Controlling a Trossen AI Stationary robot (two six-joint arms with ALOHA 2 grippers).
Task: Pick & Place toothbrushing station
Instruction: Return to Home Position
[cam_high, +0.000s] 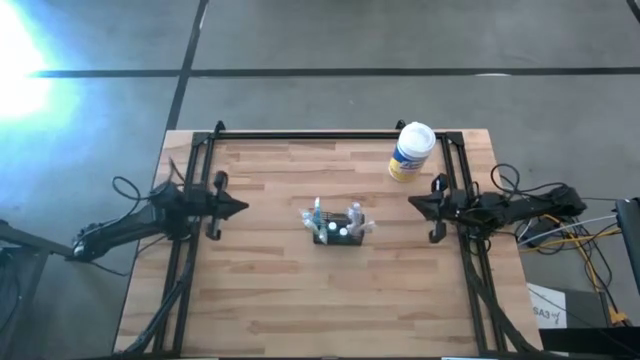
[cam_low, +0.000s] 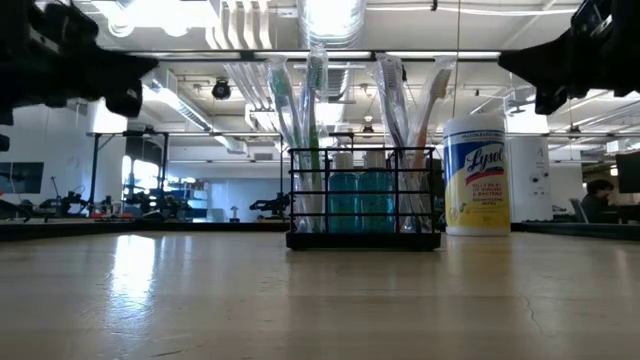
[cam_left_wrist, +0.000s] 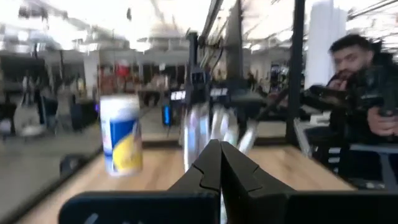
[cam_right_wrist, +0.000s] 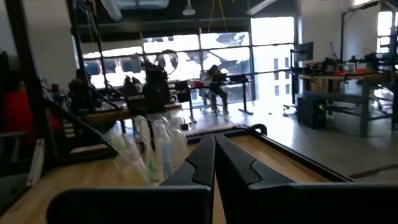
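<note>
Station: toothbrushing station (cam_high: 338, 228), black wire-mesh box, upright mid-counter, between the 2 arms, touching neither.
Counter: wood-plank counter (cam_high: 280, 300), black frame rails along both sides.
Contents: several wrapped toothbrushes (cam_low: 310, 120) stand handle-down, heads well above the rim, grouped at both ends. 2 teal bottle-like items (cam_low: 360, 200) sit in the middle, white caps in high view; can't tell exactly what they are.
Why upright: prob. the mesh walls prop the brushes, so they lean outward a bit rather than drop flat.
Canister: Lysol wipes canister (cam_high: 411, 152) near the far edge on the right arm's side, apart from the station; looks like no part of the job.
L arm: left arm (cam_high: 150, 215) over the counter's left edge, raised off the surface. Left jaws closed tip to tip, holding nothing.
R arm: right arm (cam_high: 500, 208) mirrors it at the right edge. Right jaws closed too, empty.
Why parked: my read is both are at or near home pose, clear of the station; loading looks done.
Room: person (cam_left_wrist: 354, 62) beyond the counter, away from both arms.
</note>
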